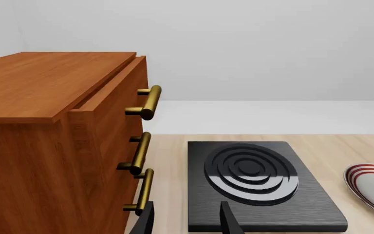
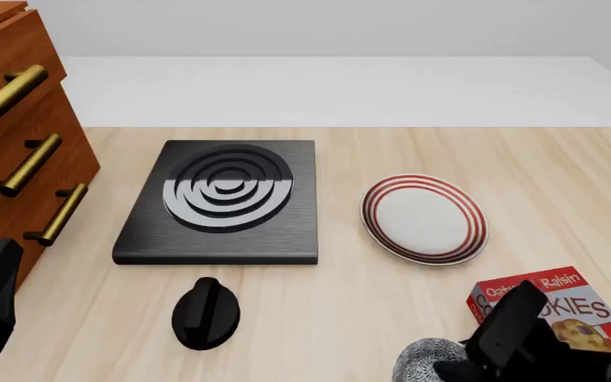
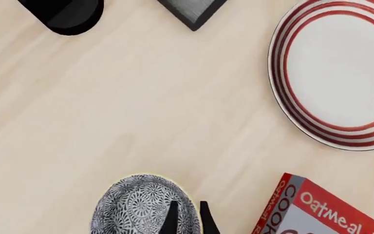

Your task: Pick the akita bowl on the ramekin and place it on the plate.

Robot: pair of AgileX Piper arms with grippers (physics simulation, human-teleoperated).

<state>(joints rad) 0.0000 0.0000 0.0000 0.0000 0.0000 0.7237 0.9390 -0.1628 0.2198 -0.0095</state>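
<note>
The akita bowl (image 3: 138,207), speckled black and white, shows low in the right wrist view and at the front edge of the front view (image 2: 422,362). My right gripper (image 3: 187,208) has one finger inside the bowl's rim and the other outside, shut on it. The bowl and the right arm (image 2: 518,334) hide the ramekin. Farther out on the table lies the plate (image 2: 425,218) with red rings, empty; it also appears in the right wrist view (image 3: 343,73). My left gripper (image 1: 187,208) is open with nothing between its fingers, near the cabinet and well away from the bowl.
A wooden cabinet (image 2: 9,135) with brass handles stands at the left. A black stove slab (image 2: 223,199) with a ringed burner lies mid-table, with a black knob (image 2: 206,313) in front of it. A red cookie box (image 2: 560,306) sits just right of the bowl.
</note>
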